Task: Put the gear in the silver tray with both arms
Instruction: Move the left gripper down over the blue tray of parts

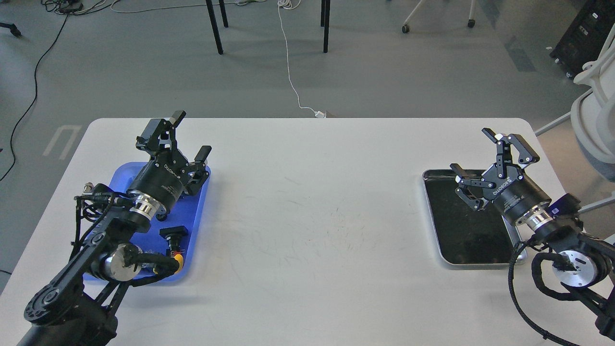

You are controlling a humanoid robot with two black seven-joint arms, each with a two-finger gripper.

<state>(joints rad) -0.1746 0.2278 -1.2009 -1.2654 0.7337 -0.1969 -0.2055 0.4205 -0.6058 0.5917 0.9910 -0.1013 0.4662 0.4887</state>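
- The left gripper (191, 136), a black two-finger claw on the left arm, stands with its fingers spread wide and nothing between them.
- The right gripper (483, 151), the matching claw on the right arm, is likewise spread wide and empty.
- The rectangular shiny metal silver tray (431, 211), with rounded corners, raised rim and dark floor, lies directly below and just behind the right gripper. Its floor appears bare where visible.
- The tray's long axis runs from the table's far side toward the robot; the right gripper sits over its far end.
- The rectangular blue plastic tray (198, 211) lies below and behind the left gripper, well apart from the silver tray, with bare white table (312, 202) between them.
- A small black part (174, 234) and a yellow-tipped part (178, 259) rest in the blue tray, behind the left gripper toward the robot.
- Judgement: the gear most likely lies in the blue tray, so the left arm is the nearer one for pickup and the right arm the nearer one for delivery.
- No gear can be identified with certainty. The left arm covers much of the blue tray, and the right wrist hides the silver tray's near right corner.
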